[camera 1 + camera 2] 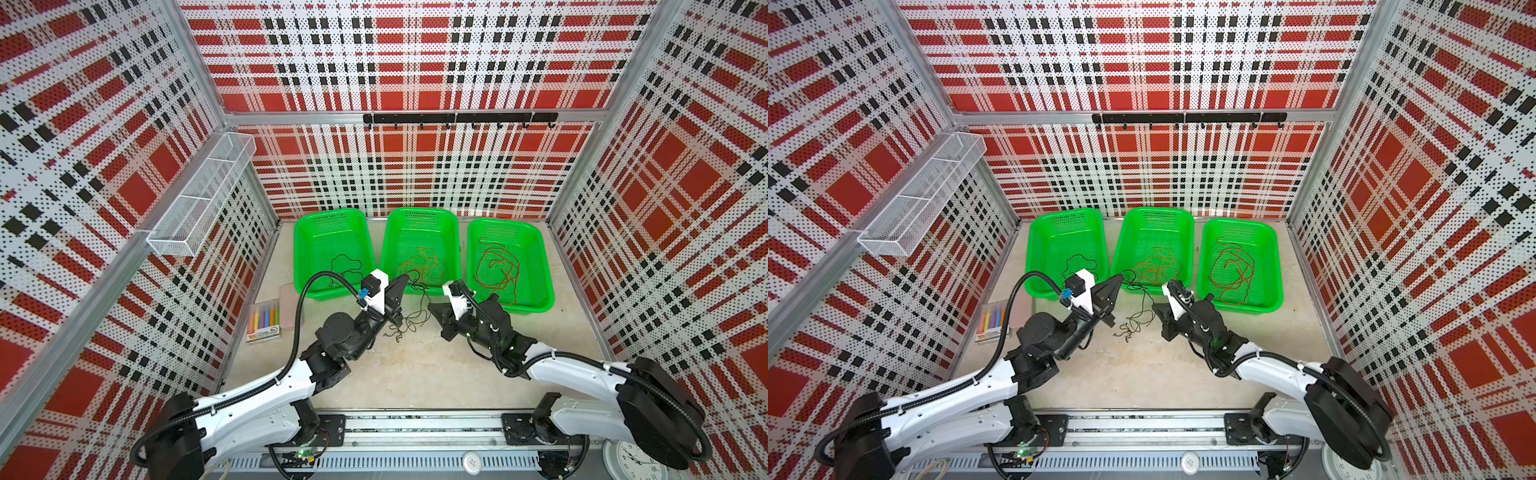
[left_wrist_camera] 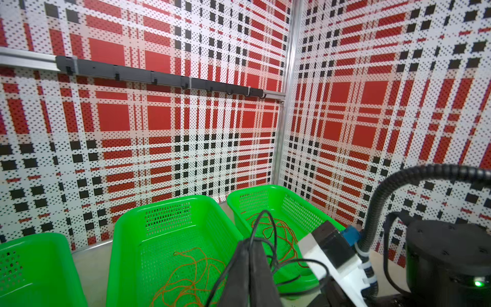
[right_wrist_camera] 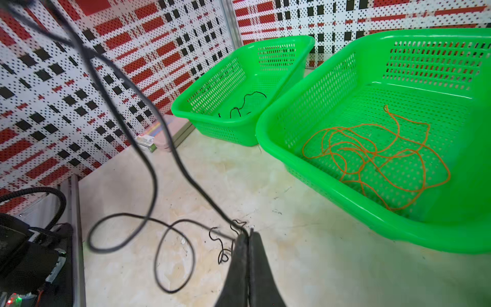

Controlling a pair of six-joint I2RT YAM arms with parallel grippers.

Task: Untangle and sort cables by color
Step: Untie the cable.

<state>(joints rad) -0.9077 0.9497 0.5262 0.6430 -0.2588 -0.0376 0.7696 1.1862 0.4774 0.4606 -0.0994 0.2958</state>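
Three green baskets stand in a row at the back. The left basket holds a black cable, the middle basket orange cables, and the right basket reddish-brown cables. My left gripper is raised by the middle basket's front rim, shut on a long black cable. That cable hangs down to a tangle on the table. My right gripper is well above the table, shut on the same black cable at its fingertips.
A pack of coloured highlighters and a pink case lie at the left wall. A wire mesh shelf hangs on the left wall and a black hook rail on the back wall. Beige tabletop lies in front.
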